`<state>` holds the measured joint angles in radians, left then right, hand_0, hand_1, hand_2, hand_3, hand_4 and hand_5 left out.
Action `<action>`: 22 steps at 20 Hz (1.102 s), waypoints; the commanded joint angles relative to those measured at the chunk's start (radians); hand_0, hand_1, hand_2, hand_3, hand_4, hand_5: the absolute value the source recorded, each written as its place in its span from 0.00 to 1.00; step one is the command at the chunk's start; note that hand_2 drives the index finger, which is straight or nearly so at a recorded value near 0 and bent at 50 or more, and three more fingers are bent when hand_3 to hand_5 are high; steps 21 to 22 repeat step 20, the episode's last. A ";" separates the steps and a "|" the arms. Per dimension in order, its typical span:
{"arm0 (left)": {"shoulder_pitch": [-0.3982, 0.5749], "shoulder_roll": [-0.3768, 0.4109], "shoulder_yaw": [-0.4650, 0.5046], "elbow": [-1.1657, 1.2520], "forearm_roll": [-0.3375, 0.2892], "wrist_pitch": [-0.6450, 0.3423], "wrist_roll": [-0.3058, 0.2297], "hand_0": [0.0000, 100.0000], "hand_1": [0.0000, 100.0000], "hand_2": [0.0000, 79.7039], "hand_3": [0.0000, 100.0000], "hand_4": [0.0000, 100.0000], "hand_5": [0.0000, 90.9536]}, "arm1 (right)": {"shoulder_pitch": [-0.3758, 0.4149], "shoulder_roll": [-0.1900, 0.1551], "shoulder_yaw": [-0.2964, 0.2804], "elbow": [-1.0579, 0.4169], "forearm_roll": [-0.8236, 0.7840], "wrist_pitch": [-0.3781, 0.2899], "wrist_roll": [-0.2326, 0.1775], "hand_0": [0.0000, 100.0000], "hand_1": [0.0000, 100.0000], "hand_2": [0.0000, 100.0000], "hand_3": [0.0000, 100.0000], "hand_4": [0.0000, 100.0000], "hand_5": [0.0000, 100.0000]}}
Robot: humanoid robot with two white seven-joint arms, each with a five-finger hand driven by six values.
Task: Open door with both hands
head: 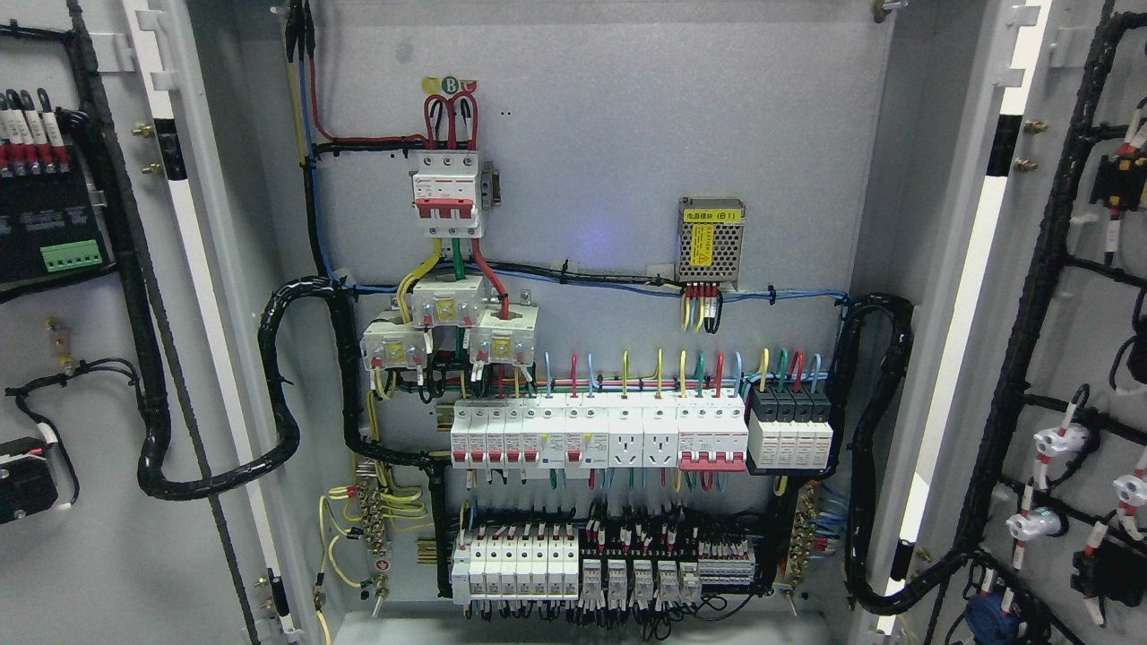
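Left door (107, 537) — swung fully open at the frame's left, tall and upright, inner face with black cables toward the camera. Cabinet (591, 116) — centre, grey back panel; red-handled main switch (446, 193), row of white breakers (596, 434), small power supply box (710, 240). Right door (1075, 358) — likewise open at the right, upright, wiring showing. Robot hands — neither in view, so their state cannot be told.

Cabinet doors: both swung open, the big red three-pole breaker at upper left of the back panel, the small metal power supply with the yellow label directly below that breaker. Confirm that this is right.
Not quite. The doors, left and right, are open, and the red breaker sits at upper left, but the power supply is not below it. The head view shows it off to the breaker's right, at about the same height.
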<state>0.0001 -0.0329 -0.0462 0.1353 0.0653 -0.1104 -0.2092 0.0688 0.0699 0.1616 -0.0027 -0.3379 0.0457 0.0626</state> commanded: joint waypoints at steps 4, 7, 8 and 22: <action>-0.002 -0.004 0.000 0.009 -0.001 0.000 -0.001 0.12 0.39 0.00 0.00 0.00 0.00 | 0.000 0.008 -0.001 -0.022 0.020 0.006 0.000 0.12 0.39 0.00 0.00 0.00 0.00; -0.002 -0.004 0.000 0.009 -0.001 0.000 -0.001 0.12 0.39 0.00 0.00 0.00 0.00 | 0.000 0.011 -0.001 -0.022 0.020 0.005 0.002 0.12 0.39 0.00 0.00 0.00 0.00; -0.002 -0.004 0.000 0.009 -0.001 0.000 -0.001 0.12 0.39 0.00 0.00 0.00 0.00 | 0.000 0.011 -0.001 -0.022 0.020 0.006 0.002 0.12 0.39 0.00 0.00 0.00 0.00; -0.002 -0.004 0.000 0.009 -0.001 0.000 -0.001 0.12 0.39 0.00 0.00 0.00 0.00 | 0.000 0.010 0.006 -0.022 0.022 0.005 0.020 0.12 0.39 0.00 0.00 0.00 0.00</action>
